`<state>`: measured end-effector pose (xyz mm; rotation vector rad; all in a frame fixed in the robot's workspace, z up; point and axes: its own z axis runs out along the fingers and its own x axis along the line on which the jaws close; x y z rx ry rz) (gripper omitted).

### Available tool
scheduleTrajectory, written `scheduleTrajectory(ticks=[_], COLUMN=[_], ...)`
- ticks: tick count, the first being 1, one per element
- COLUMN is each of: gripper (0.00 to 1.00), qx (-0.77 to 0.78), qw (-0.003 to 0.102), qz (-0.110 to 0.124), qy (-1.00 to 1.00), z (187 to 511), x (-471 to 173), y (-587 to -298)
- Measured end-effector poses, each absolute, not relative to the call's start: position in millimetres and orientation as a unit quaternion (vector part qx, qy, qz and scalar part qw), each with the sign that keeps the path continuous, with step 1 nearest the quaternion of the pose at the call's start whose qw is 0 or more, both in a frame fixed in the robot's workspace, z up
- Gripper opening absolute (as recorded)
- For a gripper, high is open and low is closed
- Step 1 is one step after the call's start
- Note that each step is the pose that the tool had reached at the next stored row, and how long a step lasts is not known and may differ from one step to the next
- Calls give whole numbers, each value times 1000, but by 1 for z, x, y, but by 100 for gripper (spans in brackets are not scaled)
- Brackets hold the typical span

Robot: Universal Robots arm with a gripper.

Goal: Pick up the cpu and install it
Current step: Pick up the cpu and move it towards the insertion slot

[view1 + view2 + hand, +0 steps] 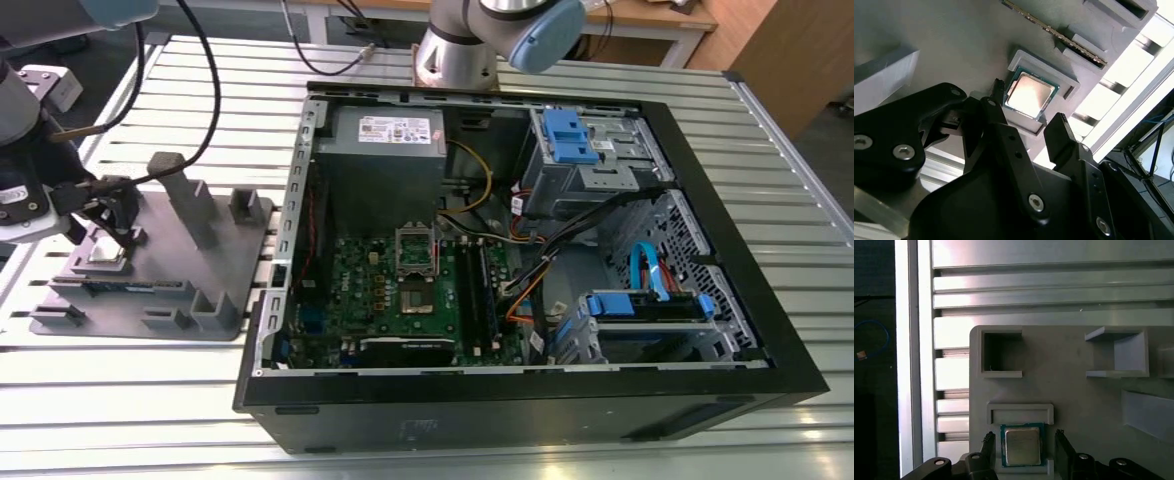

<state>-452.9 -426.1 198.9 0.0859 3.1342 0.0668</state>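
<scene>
The cpu (1023, 446) is a small silver square with a green rim, lying flat in a shallow pocket of the grey holder tray (214, 255). In the second wrist view the cpu (1030, 95) sits between two black fingers (999, 107). My gripper (1024, 440) is open, one finger on each side of the chip with a small gap to it. In the exterior view the gripper (118, 235) hangs just above the cpu (104, 258) at the tray's left end.
An open computer case (534, 400) lies to the exterior view's right of the tray, with its green motherboard (400, 300) and metal socket frame (416, 250) exposed. Grey posts (180, 195) rise from the tray. The slatted metal table (134, 400) carries both.
</scene>
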Motion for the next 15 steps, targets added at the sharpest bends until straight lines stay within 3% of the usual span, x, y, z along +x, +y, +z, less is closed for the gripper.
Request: scheduleTrajectory(ticks=[15], gripper=[59], qx=[0], qw=[2], qz=[19], qy=[1000], z=[187], x=[-454], y=[-426])
